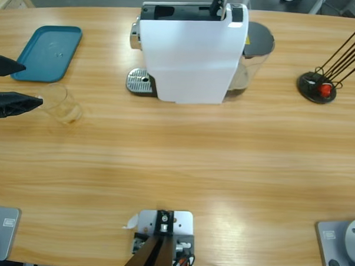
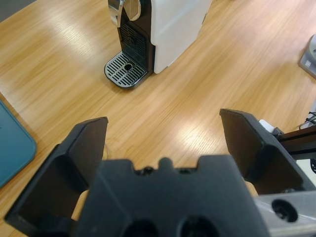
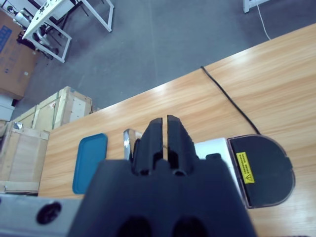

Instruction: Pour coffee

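A clear glass cup stands on the table at the left, in front of the teal tray. It shows only a faint brownish tint near its base, and I cannot make out the coffee in it. My left gripper comes in from the left edge, open, with the cup just beyond its jaw tips and nearer the front jaw. In the left wrist view the left gripper is wide open and holds nothing. My right gripper is shut and empty, high above the white coffee machine; it is out of the high view.
The coffee machine's round drip grate faces left and has nothing on it. A teal tray lies at the back left. The dark water tank sits at the machine's right. A black stand with thin rods is at the right.
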Action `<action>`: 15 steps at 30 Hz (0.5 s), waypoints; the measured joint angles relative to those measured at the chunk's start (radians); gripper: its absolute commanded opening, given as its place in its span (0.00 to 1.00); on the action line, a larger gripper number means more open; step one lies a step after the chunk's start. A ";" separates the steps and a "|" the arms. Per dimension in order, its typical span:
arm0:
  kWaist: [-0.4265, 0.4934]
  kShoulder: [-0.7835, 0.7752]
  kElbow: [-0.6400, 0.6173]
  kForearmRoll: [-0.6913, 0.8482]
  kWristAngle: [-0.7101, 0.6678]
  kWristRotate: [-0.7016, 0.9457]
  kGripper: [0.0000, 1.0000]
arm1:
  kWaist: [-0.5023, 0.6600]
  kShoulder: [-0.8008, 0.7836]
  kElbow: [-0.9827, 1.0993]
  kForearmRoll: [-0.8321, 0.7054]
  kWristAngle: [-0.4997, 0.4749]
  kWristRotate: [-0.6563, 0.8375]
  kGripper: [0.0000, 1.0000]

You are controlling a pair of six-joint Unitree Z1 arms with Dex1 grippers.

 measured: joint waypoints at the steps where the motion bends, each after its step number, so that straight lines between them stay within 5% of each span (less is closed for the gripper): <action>1: 0.000 0.000 0.000 0.000 0.000 0.000 1.00 | 0.003 0.002 0.000 0.000 0.000 0.004 0.00; 15: 0.000 0.000 0.006 0.000 0.000 0.000 1.00 | 0.051 0.108 -0.075 0.007 0.038 0.019 0.00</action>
